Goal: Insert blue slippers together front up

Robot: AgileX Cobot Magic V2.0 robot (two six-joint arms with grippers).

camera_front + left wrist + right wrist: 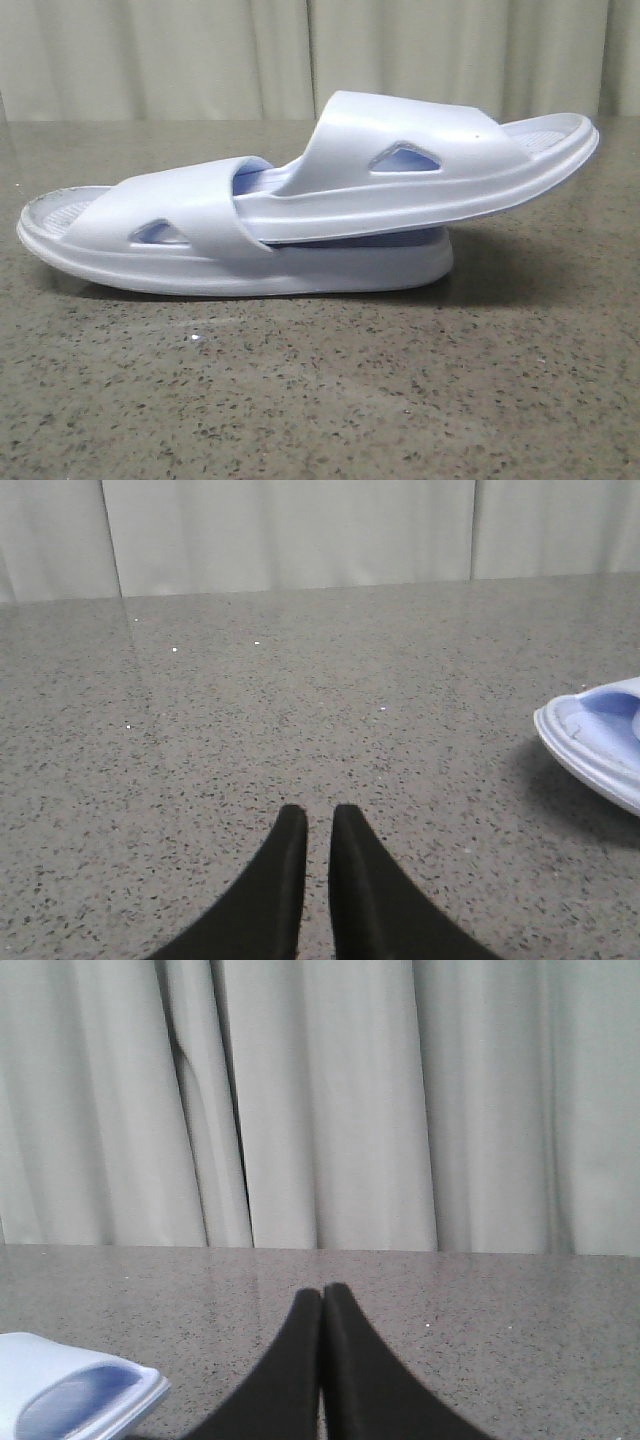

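You've got two blue slippers [300, 200] on one table [320, 400], plus one curtain [200, 60] behind, that's all

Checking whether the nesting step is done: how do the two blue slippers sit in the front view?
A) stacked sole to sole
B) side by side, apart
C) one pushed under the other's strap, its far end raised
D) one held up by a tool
C: the upper slipper has one end tucked under the strap of the lower slipper, its other end tilted up; no tool touches either.
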